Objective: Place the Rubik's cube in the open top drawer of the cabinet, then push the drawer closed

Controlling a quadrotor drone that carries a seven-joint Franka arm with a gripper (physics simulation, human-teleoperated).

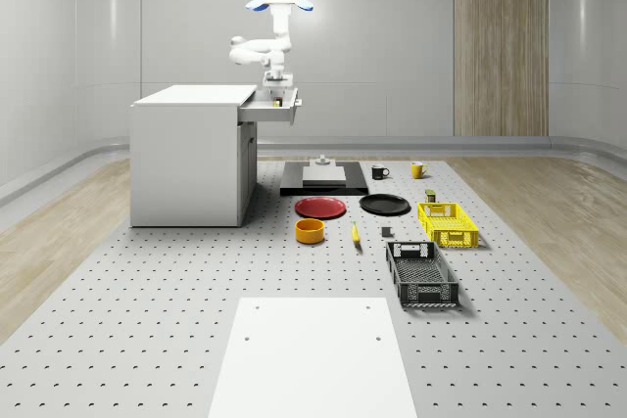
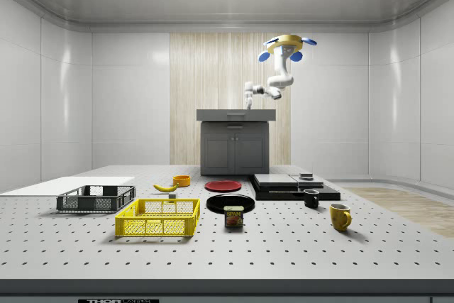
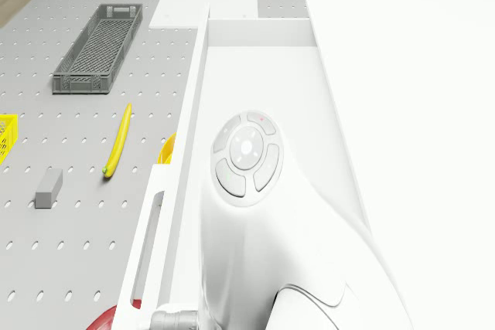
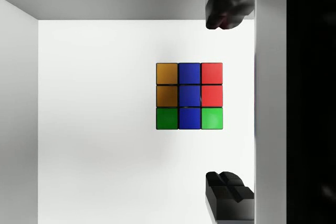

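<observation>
Hovering over the cabinet (image 1: 191,154), gripper (image 1: 279,4) with fingers (image 4: 227,195) spread wide above the open top drawer (image 1: 271,108). Lying flat on the drawer floor (untouched, between the fingertips): Rubik's cube (image 4: 189,96). Down on the counter (image 1: 147,291) nearby: banana (image 3: 117,140), grey crate (image 3: 99,49).

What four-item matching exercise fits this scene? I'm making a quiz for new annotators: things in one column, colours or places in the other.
Things:
1. Rubik's cube
2. banana
3. plate
4. gripper

Descriptions:
A. red, on the counter
B. hovering above the drawer
C. lying inside the open drawer
D. yellow, near the grey crate

Pairs: 1-C, 2-D, 3-A, 4-B
</observation>
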